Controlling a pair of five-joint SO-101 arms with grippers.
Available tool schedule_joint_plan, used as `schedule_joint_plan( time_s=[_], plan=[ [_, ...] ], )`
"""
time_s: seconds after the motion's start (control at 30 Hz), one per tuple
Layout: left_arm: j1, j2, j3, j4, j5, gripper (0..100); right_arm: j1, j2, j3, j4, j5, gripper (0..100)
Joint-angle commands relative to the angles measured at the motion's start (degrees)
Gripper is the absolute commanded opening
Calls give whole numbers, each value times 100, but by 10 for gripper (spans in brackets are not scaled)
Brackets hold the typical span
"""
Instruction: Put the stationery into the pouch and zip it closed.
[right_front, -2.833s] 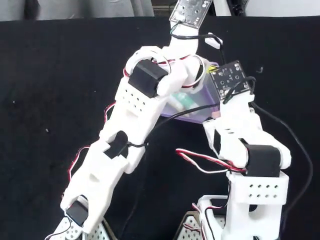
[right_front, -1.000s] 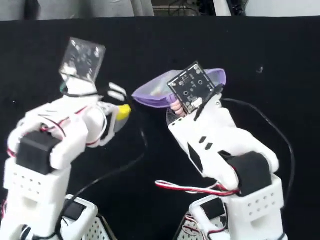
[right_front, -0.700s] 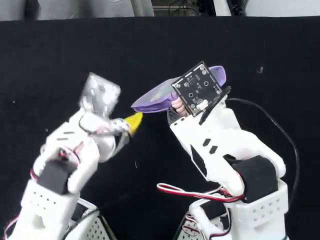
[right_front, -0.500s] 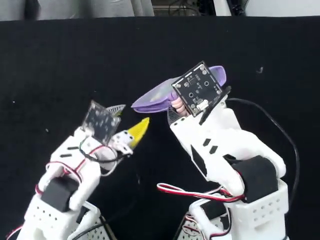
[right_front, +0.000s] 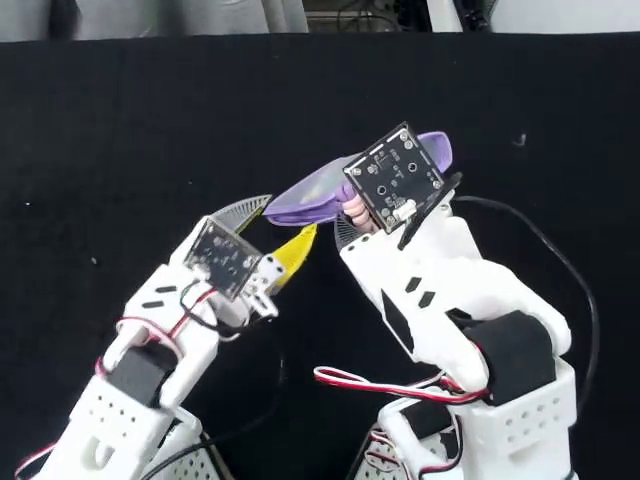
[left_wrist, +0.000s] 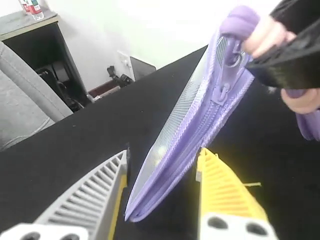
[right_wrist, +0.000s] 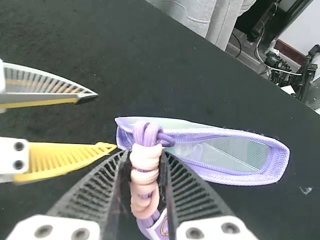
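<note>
The purple pouch (right_front: 318, 188) with a clear window hangs tilted above the black table, its zipper (left_wrist: 218, 93) along one edge. My right gripper (right_wrist: 145, 155) is shut on the pouch's pink and purple pull cord (right_wrist: 145, 186) and carries it (right_front: 352, 213). My left gripper (right_front: 290, 213) is open. Its grey finger (left_wrist: 92, 196) and yellow finger (left_wrist: 225, 195) stand on either side of the pouch's free end (left_wrist: 150, 192) without pressing it. What lies inside the pouch (right_wrist: 227, 151) is too faint to tell.
A black cloth (right_front: 120, 130) covers the whole table. A black cable (right_front: 573, 273) loops to the right of the right arm. Both arm bases stand at the near edge. Grey fabric and dark furniture (left_wrist: 55, 75) sit behind the table.
The left arm swung away to the left, then back in towards the pouch. Its open fingers now straddle the pouch's free end. The right arm lifted the pouch and carried it sideways.
</note>
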Motion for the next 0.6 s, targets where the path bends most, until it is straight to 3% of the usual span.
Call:
schedule_joint_plan(
  time_s=[0.0,0.37,0.57],
  plan=[
    [356,730,-207,-519,-62,227,-79,66,-312,-18,-26,11],
    [576,1662,-1051,-369,-62,224,-79,66,-312,-35,-35,11],
    [620,1688,-1086,-914,-62,223,-79,66,-312,-9,-35,11]
  ],
)
